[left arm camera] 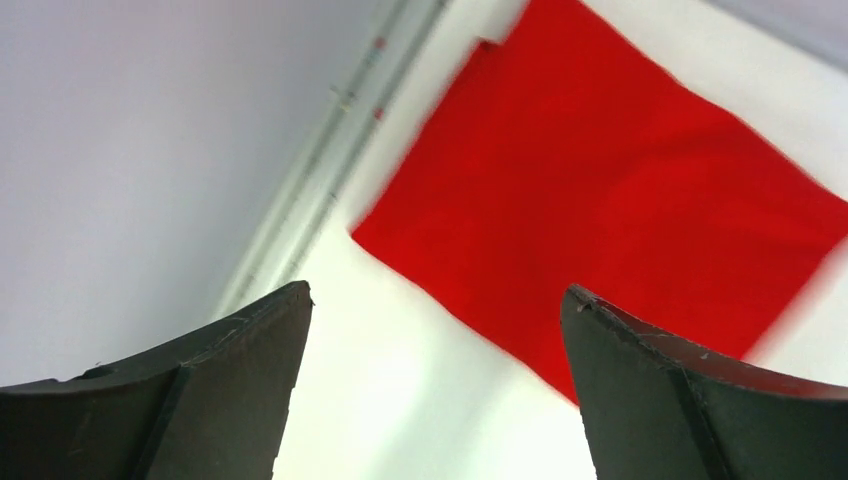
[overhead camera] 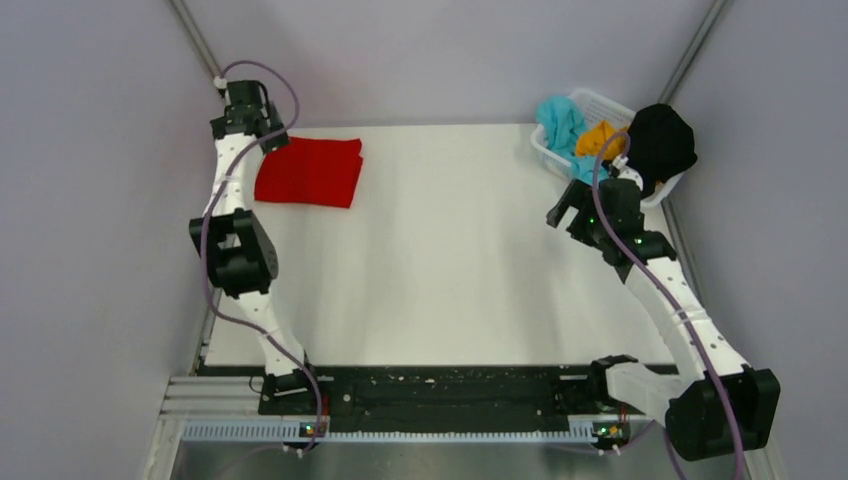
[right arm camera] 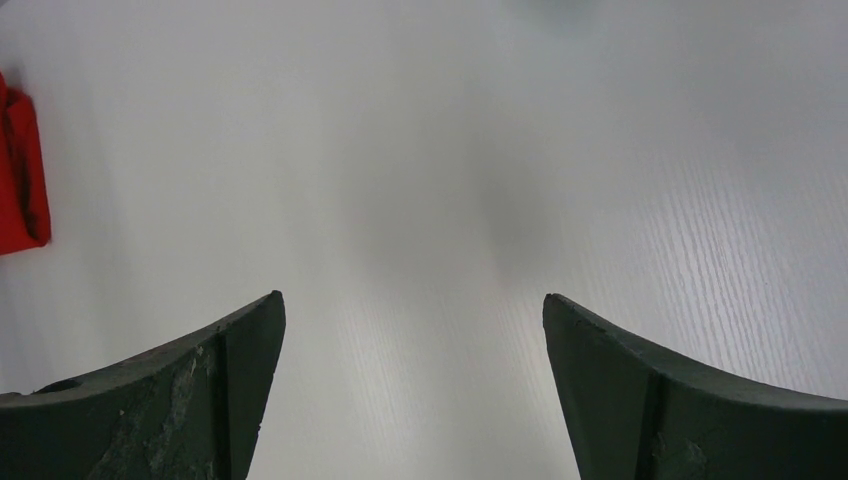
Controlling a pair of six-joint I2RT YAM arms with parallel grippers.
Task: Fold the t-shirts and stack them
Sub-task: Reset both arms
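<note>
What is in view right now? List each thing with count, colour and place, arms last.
red t-shirt: 1, bright red, folded flat, far left of the table
teal t-shirt: 1, teal blue, bunched in the basket's left end
orange-yellow t-shirt: 1, orange-yellow, crumpled mid-basket
black t-shirt: 1, black, heaped over the basket's right end
basket: 1, white mesh, far right corner
table: 1, white
left gripper: 1, dark jaws open, by the red t-shirt's left edge
right gripper: 1, dark jaws open, over bare table near the basket

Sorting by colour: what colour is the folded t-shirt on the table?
The folded t-shirt is bright red; top external view.
</note>
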